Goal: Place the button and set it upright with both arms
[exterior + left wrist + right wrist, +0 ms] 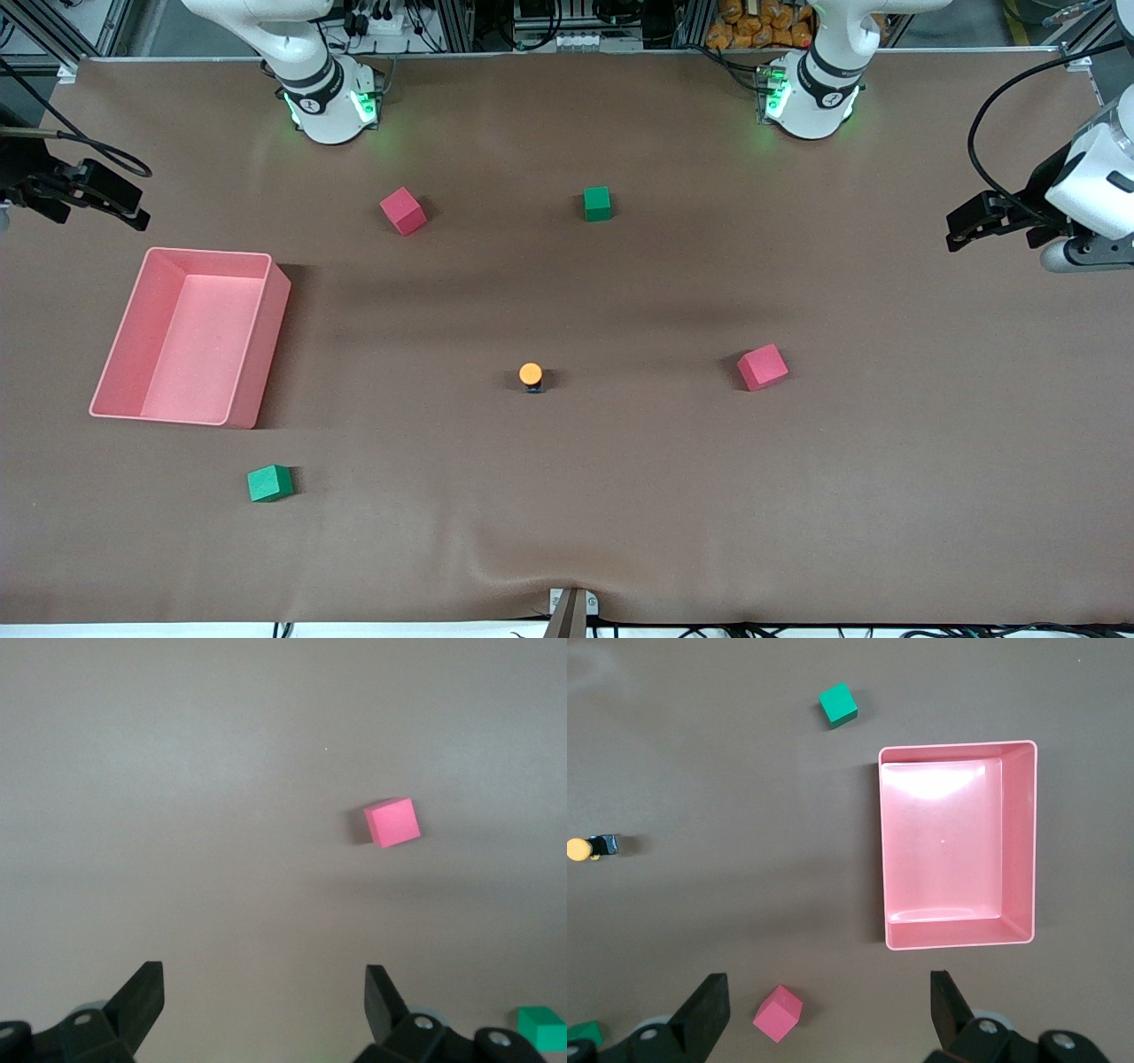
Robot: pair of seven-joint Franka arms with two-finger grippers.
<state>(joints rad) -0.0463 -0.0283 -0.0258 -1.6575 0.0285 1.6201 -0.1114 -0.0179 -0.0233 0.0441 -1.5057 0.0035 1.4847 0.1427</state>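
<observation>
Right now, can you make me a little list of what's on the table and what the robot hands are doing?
button: button stands near the table's middle, orange cap up
bin: pink bin at the right arm's end, nothing in it
cubes: two red, two green, scattered, all apart from the button
left gripper: left gripper open, holding nothing, waiting at its end
right gripper: right gripper open, holding nothing, by the bin

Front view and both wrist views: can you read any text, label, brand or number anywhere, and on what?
None can be read.
Right arm's base: a small dark mark on its band, too small to read.
Left arm's base: the same kind of mark, too small to read.
Button, pink bin and foam cubes: no print visible.
</observation>
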